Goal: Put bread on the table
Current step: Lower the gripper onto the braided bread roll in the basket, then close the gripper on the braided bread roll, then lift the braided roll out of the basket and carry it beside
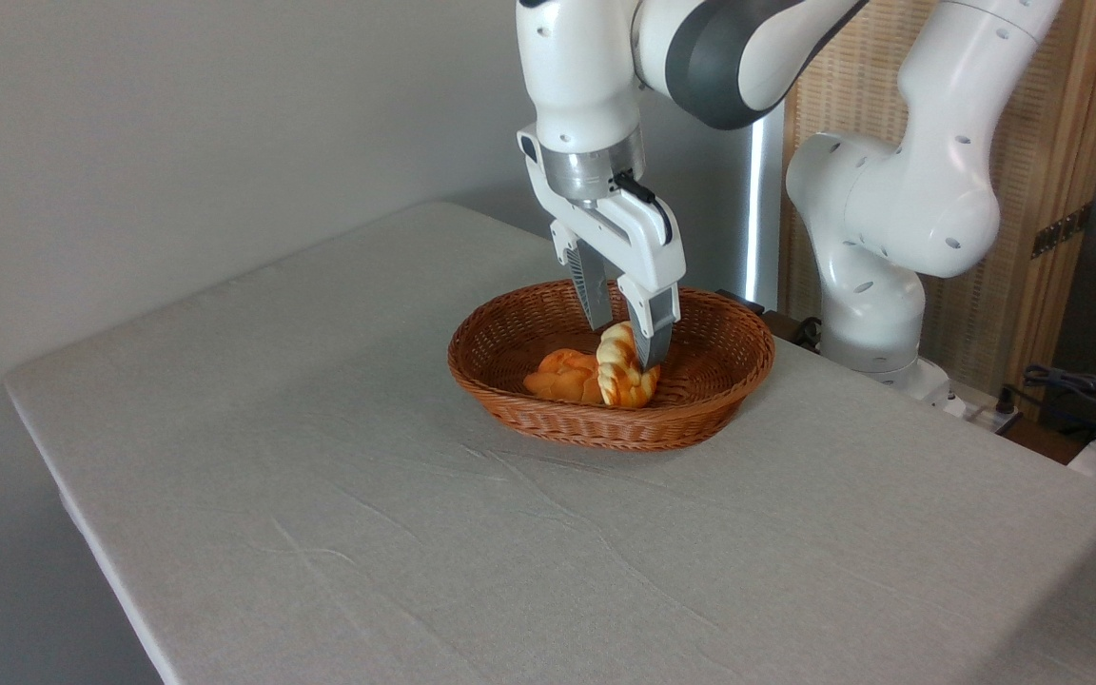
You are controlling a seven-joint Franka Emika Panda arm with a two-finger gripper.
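Bread [620, 373]: braided loaf, golden-orange with pale cream creases, lying inside the wicker basket [510, 400], toward the 6 o'clock half of the basket floor. Its upper end tilts up toward 12 o'clock and sits between the two fingers of the end effector [622, 333]. The right finger overlaps the upper right edge of the loaf; the left finger stands just off at 10 o'clock from the loaf tip, with a visible gap between the fingers. End effector state: fingers apart, straddling the top of the bread; whether either pad is actually pressing on the crust cannot be told from this view. A smaller knotted orange bun [559, 374] lies just beside the loaf at its 9 o'clock, touching or nearly touching it, also on the basket floor. The basket is oval, brown, resting on the surface [320, 495], which is covered in light grey, slightly wrinkled cloth. Basket position: past centre of the surface, toward 1 o'clock. The arm [596, 95] descends vertically into the basket from 12 o'clock; its white base [876, 276] stands off the surface edge at 3 o'clock of the basket. A wooden-framed woven screen [1062, 190] stands behind the base.
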